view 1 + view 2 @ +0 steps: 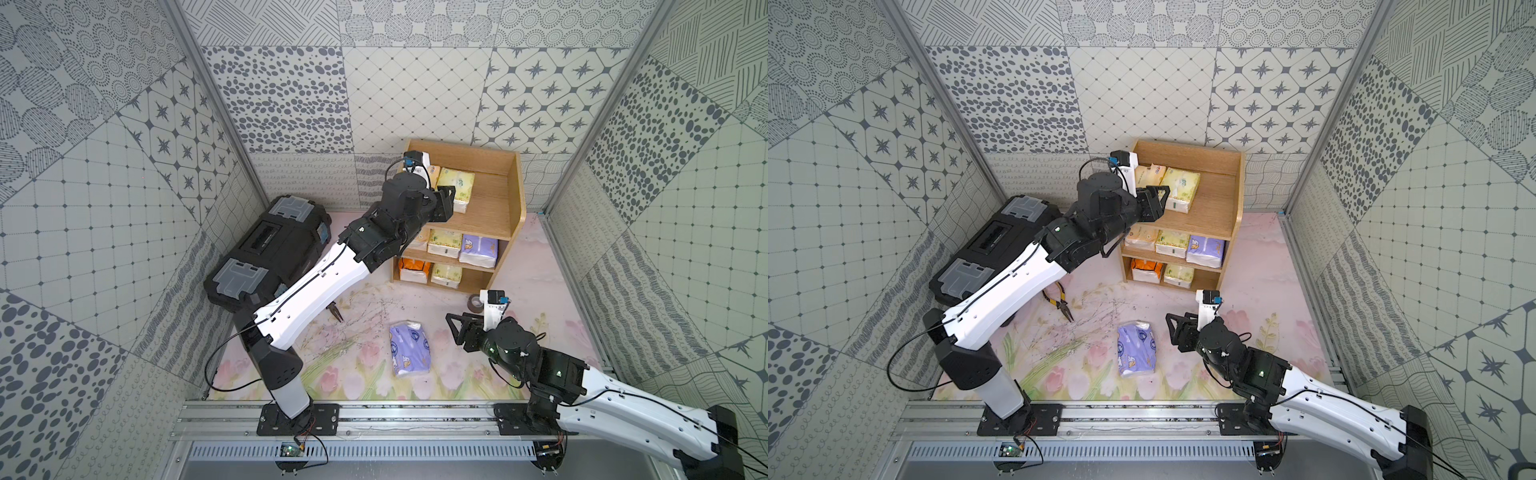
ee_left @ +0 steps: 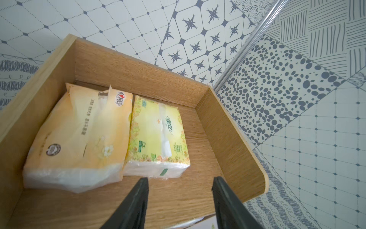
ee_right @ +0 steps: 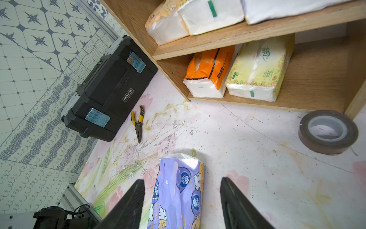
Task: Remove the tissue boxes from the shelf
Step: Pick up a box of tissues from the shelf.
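Your left gripper (image 2: 180,178) stands with jaws apart and empty at the top tier of the shelf (image 2: 227,138), just short of the yellow-green pack (image 2: 158,134), which touches the pale orange pack (image 2: 79,134). Close off-centre and you'll likely pinch only loose wrap, or drag both packs. Your right gripper (image 3: 183,179), jaws also apart, seems to hang clear of the lavender pack (image 1: 409,349) on the bench (image 1: 536,257).

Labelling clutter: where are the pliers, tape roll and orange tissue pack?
pliers (image 3: 138,125): right wrist view, pivot joint.
tape roll (image 3: 326,147): right wrist view, brown outer band.
orange tissue pack (image 3: 208,65): right wrist view, top face.
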Robot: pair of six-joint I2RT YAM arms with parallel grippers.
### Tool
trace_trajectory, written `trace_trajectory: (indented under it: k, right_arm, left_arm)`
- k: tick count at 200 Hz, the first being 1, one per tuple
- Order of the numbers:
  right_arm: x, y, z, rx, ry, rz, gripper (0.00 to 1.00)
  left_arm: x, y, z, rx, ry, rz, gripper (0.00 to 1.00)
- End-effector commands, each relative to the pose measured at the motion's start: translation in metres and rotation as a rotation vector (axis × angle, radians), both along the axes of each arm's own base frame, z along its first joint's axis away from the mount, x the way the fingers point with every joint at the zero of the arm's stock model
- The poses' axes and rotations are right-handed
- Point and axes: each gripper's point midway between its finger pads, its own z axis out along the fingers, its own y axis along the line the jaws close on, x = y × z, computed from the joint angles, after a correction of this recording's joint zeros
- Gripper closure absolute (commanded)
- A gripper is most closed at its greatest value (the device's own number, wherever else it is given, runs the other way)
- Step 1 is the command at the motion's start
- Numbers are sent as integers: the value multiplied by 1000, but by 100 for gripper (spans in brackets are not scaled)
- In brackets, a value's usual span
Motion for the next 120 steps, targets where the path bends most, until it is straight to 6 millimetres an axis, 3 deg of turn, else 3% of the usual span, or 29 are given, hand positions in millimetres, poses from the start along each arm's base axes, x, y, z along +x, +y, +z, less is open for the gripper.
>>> trace_trajectory:
  k: [1,44,83,109,120]
  right_arm:
    - [3,-4,15,26,-33,-18,36]
    - [2,-9,14,31,-36,-35,36]
    - [2,-12,15,32,-40,-41,36]
    - [1,-13,13,31,-38,-43,36]
    - [1,-14,13,31,-38,-44,36]
  left_arm:
    - [16,-17,-7,212,-55,-124,44]
    - [32,-35,-29,283,-29,-164,48]
    - [42,-29,-53,332,22,-125,48]
    - [44,-23,-56,316,53,-105,49]
    - [44,-22,-57,314,54,-101,45]
